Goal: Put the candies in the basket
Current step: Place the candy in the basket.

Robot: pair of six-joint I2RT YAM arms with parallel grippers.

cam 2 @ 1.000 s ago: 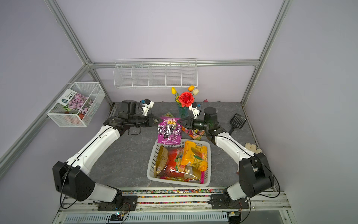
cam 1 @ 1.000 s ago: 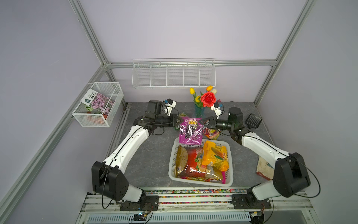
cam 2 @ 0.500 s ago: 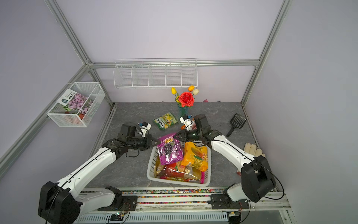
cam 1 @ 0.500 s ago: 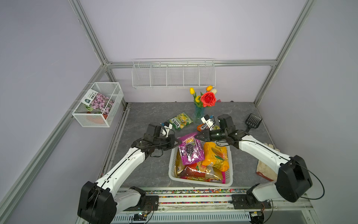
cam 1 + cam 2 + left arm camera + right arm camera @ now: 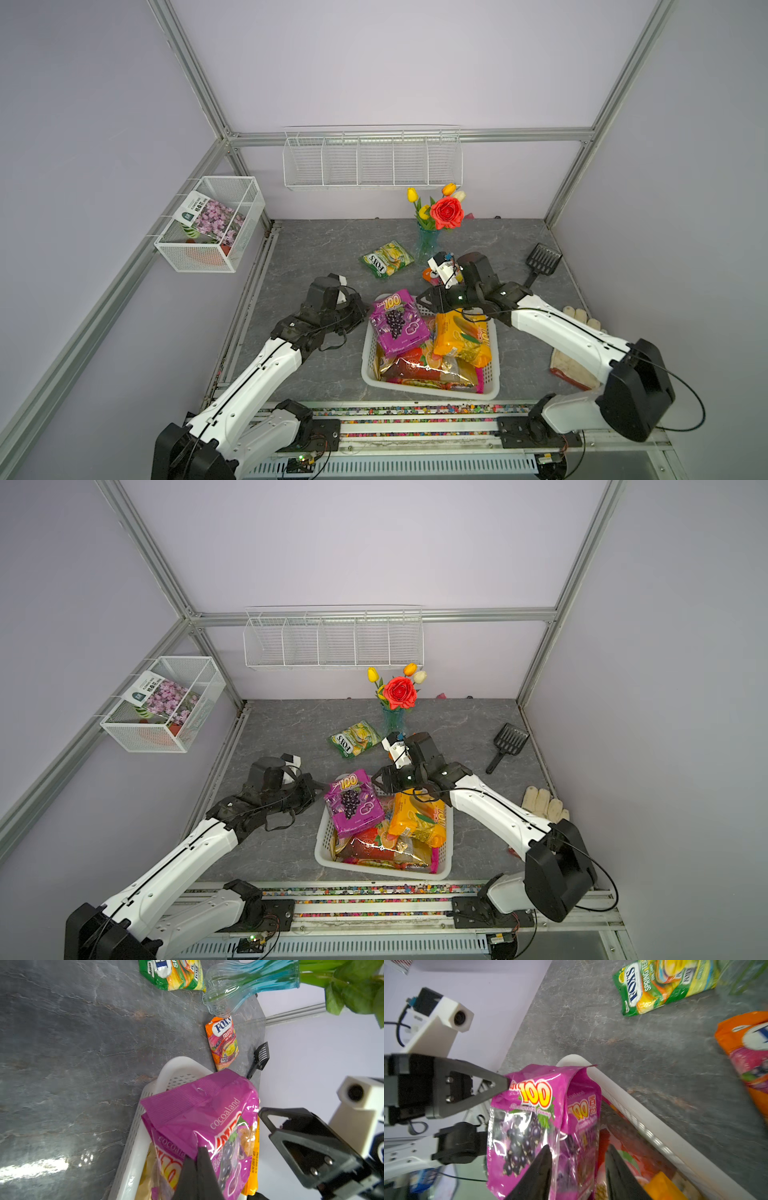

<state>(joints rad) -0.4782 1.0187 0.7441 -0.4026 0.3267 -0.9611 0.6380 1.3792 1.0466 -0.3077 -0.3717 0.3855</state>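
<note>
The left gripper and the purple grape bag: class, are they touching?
Touching. The right wrist view shows the left gripper fingers pinching the purple grape bag at its top corner.

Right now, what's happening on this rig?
Both arms are at the white basket with the purple grape bag. The left gripper is shut on the bag's top corner; the right gripper has its jaws apart beside it. The bag sits over the basket's far end, on other candy bags. The green FOX'S bag and orange FOX'S bag lie on the table.

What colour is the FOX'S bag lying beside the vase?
Green FOX'S bag, with yellow print; clearest in the right wrist view.
</note>
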